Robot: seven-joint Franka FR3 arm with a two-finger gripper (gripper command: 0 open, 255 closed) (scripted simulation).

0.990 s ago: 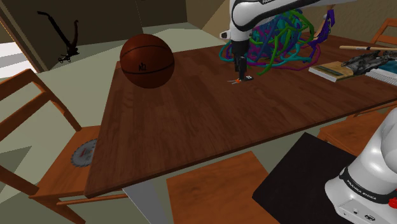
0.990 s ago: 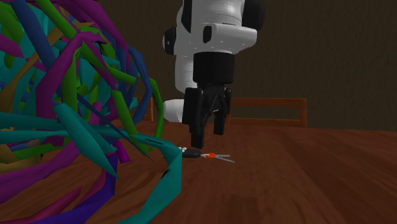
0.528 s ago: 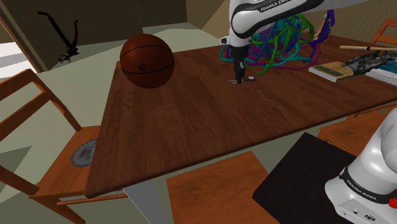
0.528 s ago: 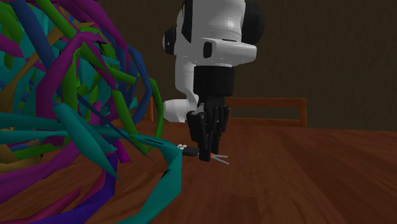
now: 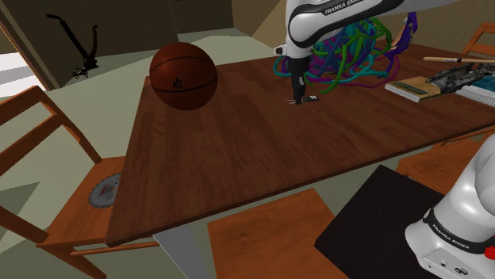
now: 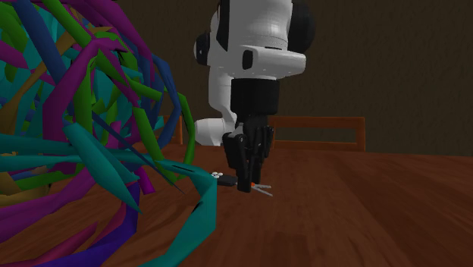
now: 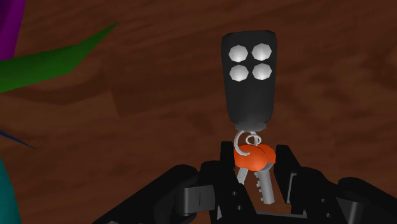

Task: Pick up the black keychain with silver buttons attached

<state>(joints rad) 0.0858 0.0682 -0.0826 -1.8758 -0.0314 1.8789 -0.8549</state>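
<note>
Pinching the keychain (image 7: 249,76) by its orange key head (image 7: 253,157), jaws narrow, I should lift my gripper (image 7: 254,170) straight, slowly.

Black oblong keychain (image 7: 249,83) up close, four silver buttons gleaming on its face in a two-by-two block! Off it hangs a silver ring, then a silver key (image 7: 254,159) capped bright orange. The two-finger pincer (image 6: 245,184) is black all over. Beneath, the reddish-brown wooden desk (image 5: 278,150) is streaked with darker grain. The round basketball (image 5: 183,76) is rusty orange-brown with thin black seams. The tangled heap of strands (image 6: 83,129) runs teal, green, purple and deep blue. The arm (image 6: 254,38) is white with dark joints.
</note>
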